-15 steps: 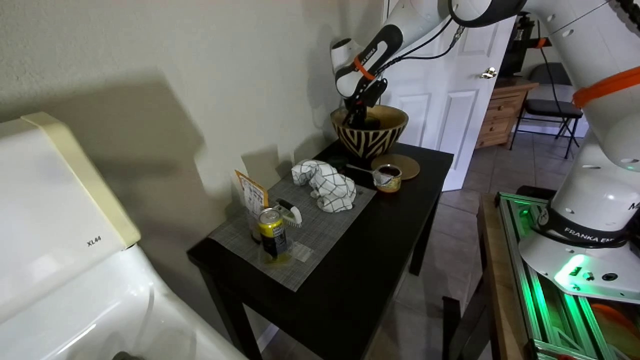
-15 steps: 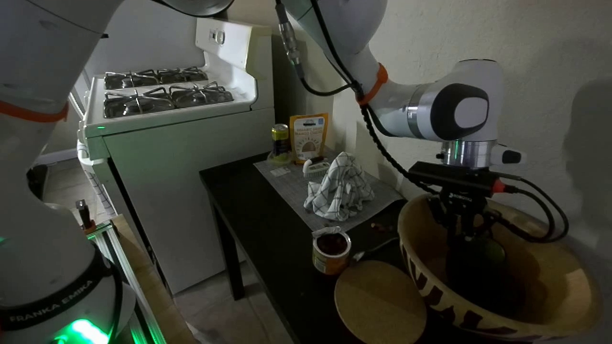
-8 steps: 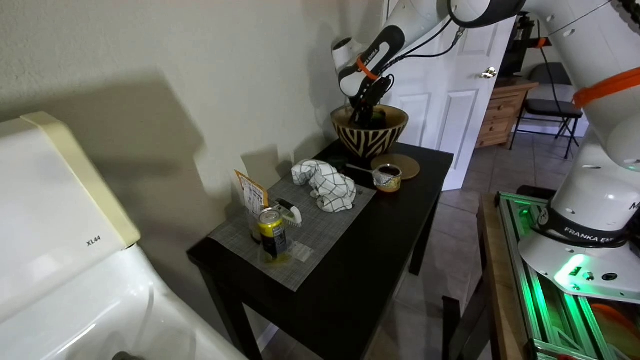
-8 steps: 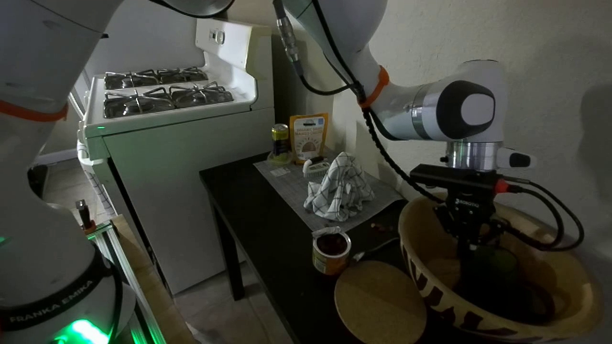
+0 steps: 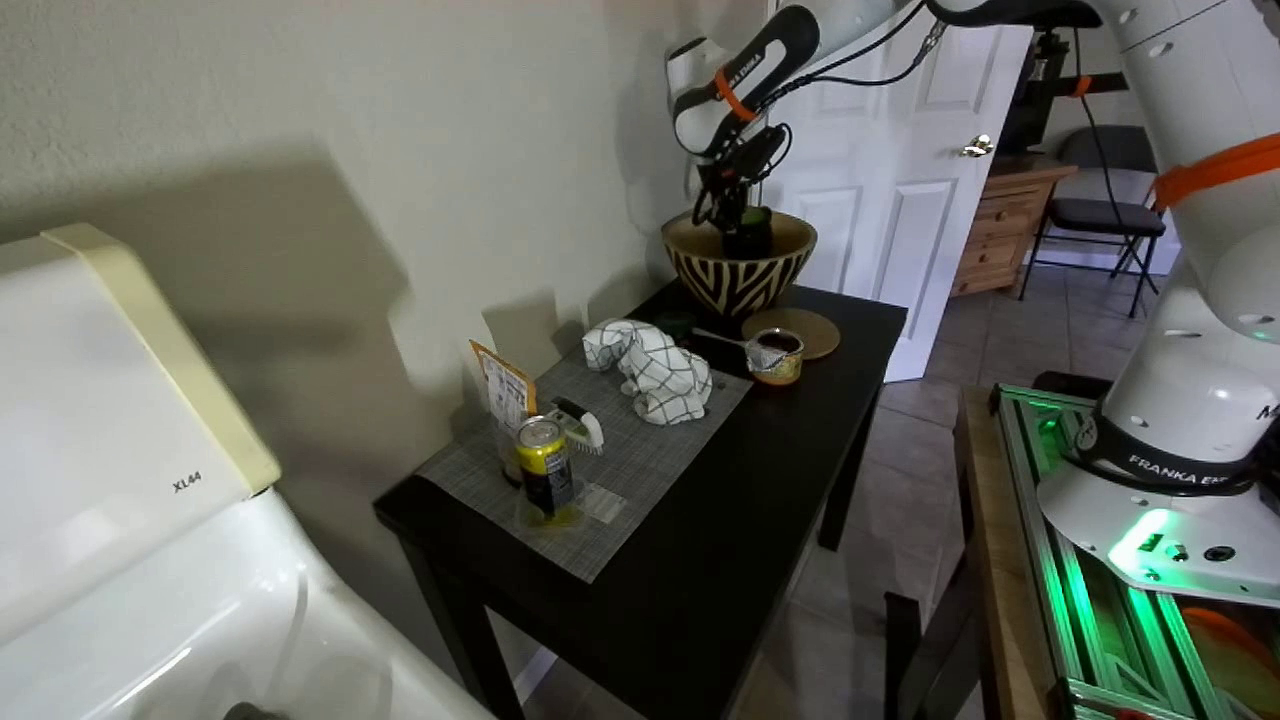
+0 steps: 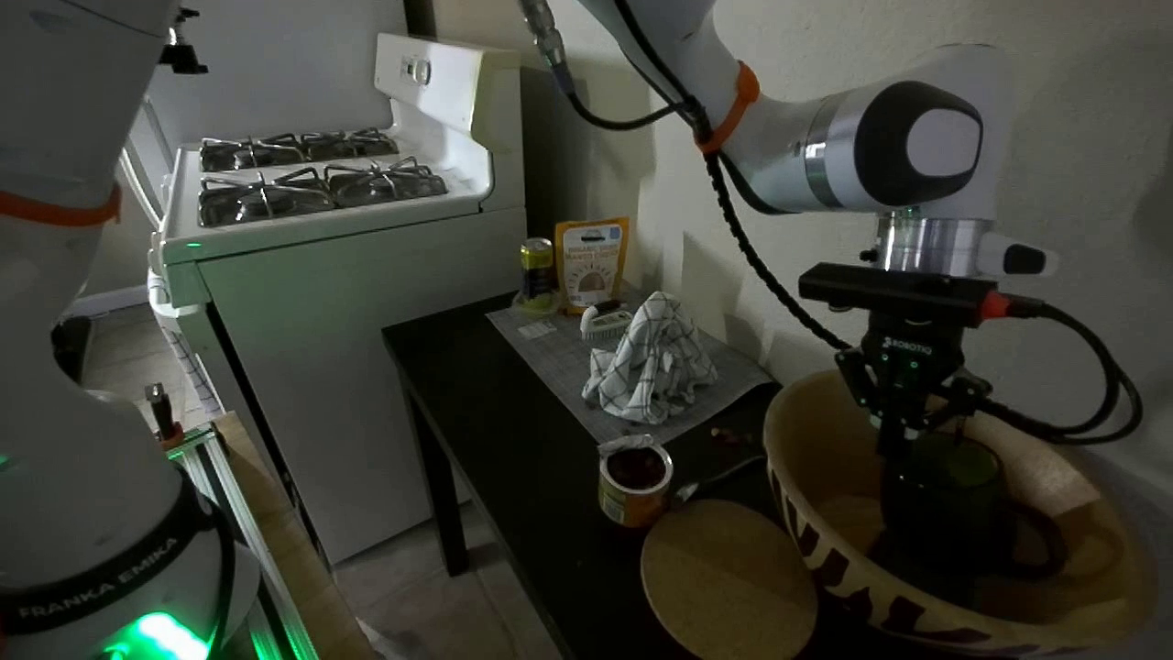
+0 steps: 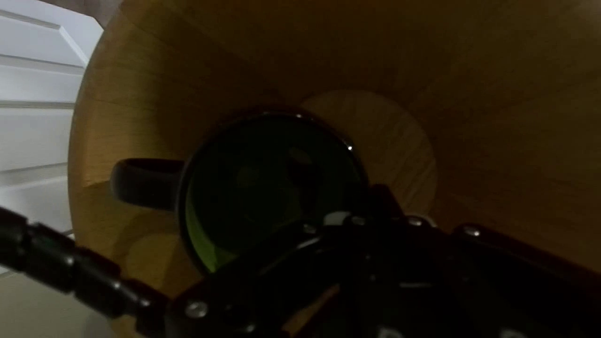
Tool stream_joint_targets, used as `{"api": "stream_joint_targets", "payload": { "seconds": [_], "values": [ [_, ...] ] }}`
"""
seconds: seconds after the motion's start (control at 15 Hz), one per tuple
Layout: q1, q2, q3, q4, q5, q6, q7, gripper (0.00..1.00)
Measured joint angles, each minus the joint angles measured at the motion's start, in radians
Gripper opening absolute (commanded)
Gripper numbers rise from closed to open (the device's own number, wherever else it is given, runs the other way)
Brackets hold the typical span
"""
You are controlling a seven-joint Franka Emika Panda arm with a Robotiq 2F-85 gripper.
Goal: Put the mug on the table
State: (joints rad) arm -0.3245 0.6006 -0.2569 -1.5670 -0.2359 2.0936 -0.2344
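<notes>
The dark mug with a greenish inside hangs in the striped bowl, its lower part below the bowl's rim; it also shows in an exterior view. In the wrist view the mug is seen from above, upright or nearly so, handle to the left. My gripper is shut on the mug's rim, on the side away from the handle; in the wrist view the gripper is very dark and the fingertips hardly show. The dark table stands under the bowl.
On the table are a round tan board, an open can with a utensil beside it, and a checked towel on a grey mat. A yellow can and a pouch stand at the far end. A wall runs behind.
My gripper shifted a little sideways inside the bowl, then rose with the mug, so more of the mug shows above the bowl's inside. The other things stand as before.
</notes>
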Motion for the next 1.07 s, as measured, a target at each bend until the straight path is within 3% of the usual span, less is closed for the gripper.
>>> {"api": "stream_joint_targets", "payload": {
  "seconds": [0.33, 1.07],
  "values": [
    [-0.01, -0.065, 0.057, 0.006, 0.077, -0.095, -0.091, 0.02],
    [-0.01, -0.163, 0.098, 0.069, 0.118, -0.208, -0.225, 0.02]
  ]
}}
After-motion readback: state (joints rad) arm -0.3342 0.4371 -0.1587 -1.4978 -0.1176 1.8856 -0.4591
